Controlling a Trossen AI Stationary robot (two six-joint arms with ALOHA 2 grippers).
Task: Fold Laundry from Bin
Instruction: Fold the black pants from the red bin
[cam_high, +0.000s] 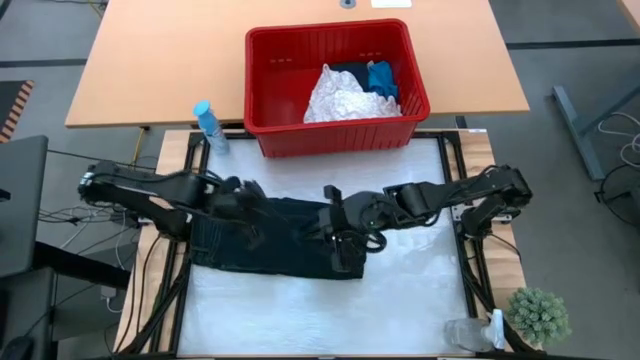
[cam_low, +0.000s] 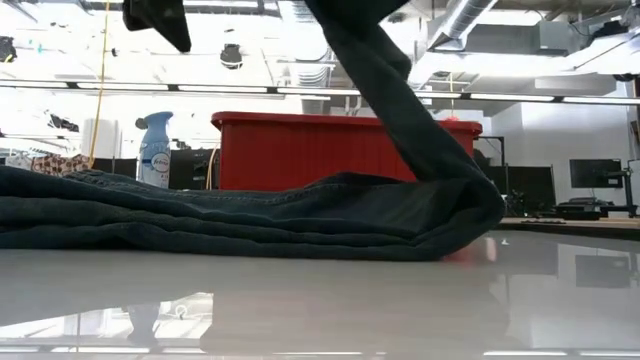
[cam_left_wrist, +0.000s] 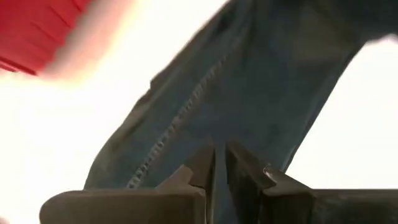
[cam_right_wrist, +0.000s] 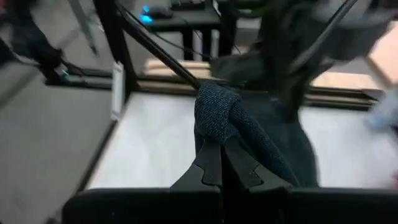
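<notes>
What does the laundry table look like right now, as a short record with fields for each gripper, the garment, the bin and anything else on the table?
left gripper: shut and empty above the dark garment, over its left part
right gripper: shut on a bunched fold of the dark garment, over its right part
dark garment: denim-like, spread on the white table, right end lifted
bin: red, at the table's far edge, holding a white crinkled cloth and a blue cloth
other: spray bottle left of the bin

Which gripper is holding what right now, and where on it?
Only one pinches the dark denim garment: the right gripper is shut on a bunched fold of its edge, the left gripper on nothing, above the cloth.
</notes>
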